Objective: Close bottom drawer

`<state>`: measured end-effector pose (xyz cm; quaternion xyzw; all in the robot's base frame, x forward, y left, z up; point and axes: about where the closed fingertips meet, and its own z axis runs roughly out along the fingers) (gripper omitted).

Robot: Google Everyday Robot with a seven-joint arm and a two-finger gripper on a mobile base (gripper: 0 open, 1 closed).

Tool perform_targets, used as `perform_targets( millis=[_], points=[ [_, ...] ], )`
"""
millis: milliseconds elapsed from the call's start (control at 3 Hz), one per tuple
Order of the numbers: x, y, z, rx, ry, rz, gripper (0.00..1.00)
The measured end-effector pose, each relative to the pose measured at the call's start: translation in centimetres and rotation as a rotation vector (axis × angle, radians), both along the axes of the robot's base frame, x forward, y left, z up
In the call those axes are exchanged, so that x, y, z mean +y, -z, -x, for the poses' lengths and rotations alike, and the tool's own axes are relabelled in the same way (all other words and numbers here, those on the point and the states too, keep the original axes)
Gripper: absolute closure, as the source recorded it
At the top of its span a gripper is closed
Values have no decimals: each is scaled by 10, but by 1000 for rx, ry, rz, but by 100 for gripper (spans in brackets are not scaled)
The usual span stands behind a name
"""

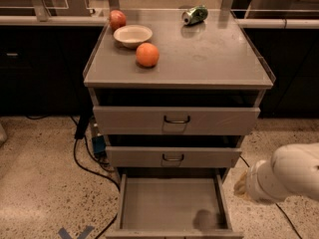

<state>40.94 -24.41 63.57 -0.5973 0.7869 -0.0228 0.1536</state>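
The bottom drawer (172, 203) of the grey cabinet is pulled far out, showing a plain empty grey tray. Its front and handle are cut off at the lower edge of the view. My arm's white casing (286, 176) sits low at the right, beside the drawer's right side and apart from it. The gripper itself shows at the left tip of the arm.
The top drawer (176, 119) and middle drawer (173, 157) are pushed in, each with a dark loop handle. On the cabinet top (209, 59) are an orange (147, 54), a white bowl (132, 35), an apple (117, 19) and a green can (195, 14). Black cables (82, 153) lie on the floor at left.
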Motion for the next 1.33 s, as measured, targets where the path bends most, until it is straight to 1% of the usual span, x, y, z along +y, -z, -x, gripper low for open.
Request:
perform_targets(
  millis=[333, 667, 1000, 1333],
  points=[
    [5, 53, 8, 26, 11, 16, 100],
    [3, 123, 19, 85, 80, 17, 100],
    [0, 129, 19, 83, 81, 5, 100],
    [-4, 150, 19, 110, 84, -42, 100]
  ],
)
